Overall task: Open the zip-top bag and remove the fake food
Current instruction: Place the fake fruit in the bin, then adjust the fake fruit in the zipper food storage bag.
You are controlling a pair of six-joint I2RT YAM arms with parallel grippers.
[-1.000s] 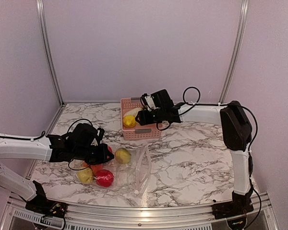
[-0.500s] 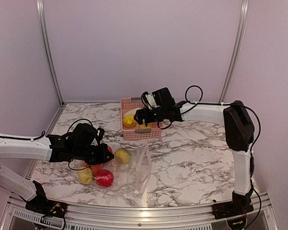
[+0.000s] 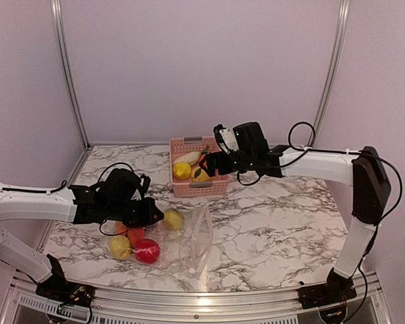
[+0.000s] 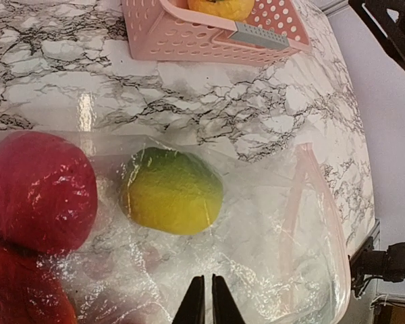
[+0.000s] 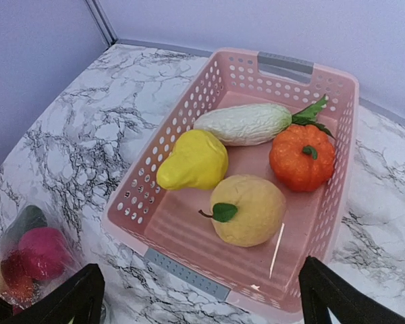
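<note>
The white grey-veined marble surface (image 3: 277,223) carries everything; toward its near left lies the transparent crinkly plastic zip-top bag (image 3: 196,236), flat and rumpled, its pinkish zip strip at the right-hand end. Behind the bag, near the back wall, stands the pink slotted plastic basket (image 3: 189,190), only a small gap from it.

The left tool (image 4: 207,278) hangs over the bag's far edge, its fingers pinched narrow above the plastic film; the right tool (image 3: 211,165) hangs over the basket's right side, spread wide and holding nothing.

The fake food is split between the two. In the basket lie a long white radish with a green top (image 5: 243,123), a yellow apple-shaped piece with a green leaf (image 5: 248,209), a yellow pear (image 5: 192,160) and a small orange ribbed pumpkin (image 5: 302,156); the radish touches the pear and sits just beside the pumpkin. Inside the bag are a yellow-green rounded fruit (image 4: 171,190) just beside the left tool, a glossy red fruit (image 3: 147,250), a dull yellow piece (image 3: 119,247) and an orange-red piece (image 3: 135,235), these three clustered together at the bag's left end.
</note>
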